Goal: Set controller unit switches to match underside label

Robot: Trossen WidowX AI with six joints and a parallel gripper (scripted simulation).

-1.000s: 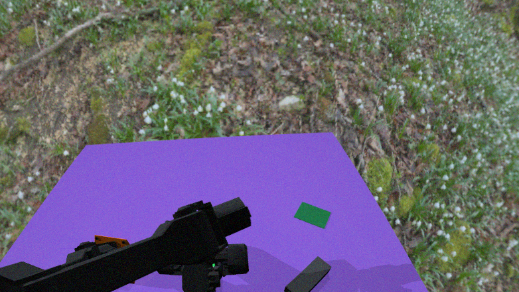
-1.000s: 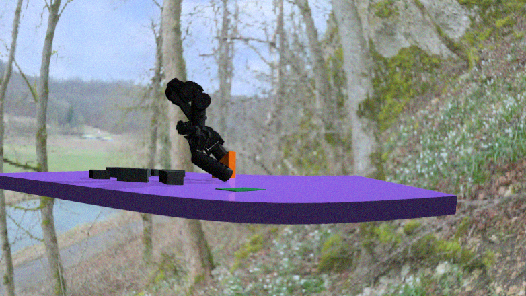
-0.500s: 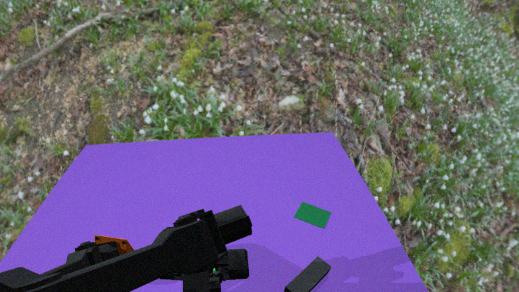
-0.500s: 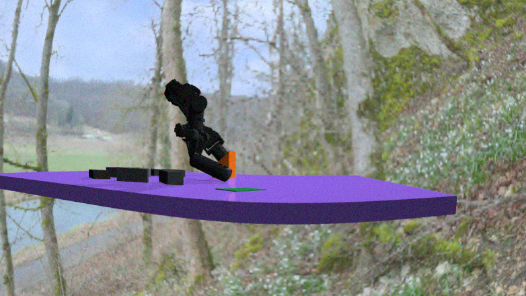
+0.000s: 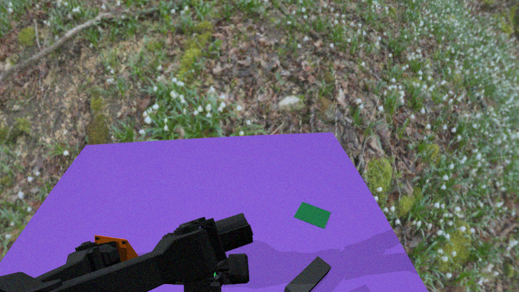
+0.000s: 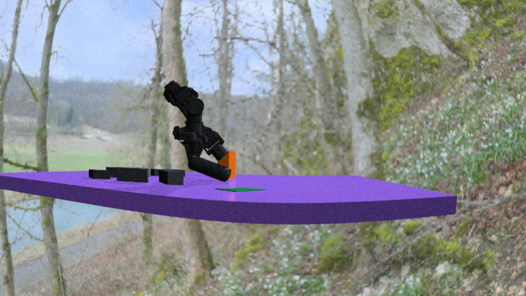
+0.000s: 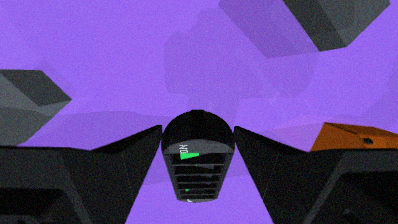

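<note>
The dark grey controller unit (image 7: 197, 146) (image 6: 211, 169) is between the fingertips of my gripper (image 7: 198, 129). Both fingertips meet its sides, so the gripper is shut on it. In the wrist view its rounded end faces me and its switch face slopes away below. A green patch beside a small ON mark shows at the near end, and a smaller green patch at the far end; the other switches are too dark to read. In the exterior view the unit slants down to the right near the bench. The label is not visible. In the top view the arm mostly hides the unit.
An orange bracket (image 5: 126, 249) (image 6: 231, 165) (image 7: 340, 138) stands close by, right of the gripper in the wrist view. Several dark blocks, including one block (image 5: 308, 275) (image 7: 25, 112) and a long block (image 6: 132, 174), lie on the purple bench (image 5: 181, 166) (image 6: 331, 189). A green plate (image 5: 312, 214) (image 6: 241, 189) lies flat.
</note>
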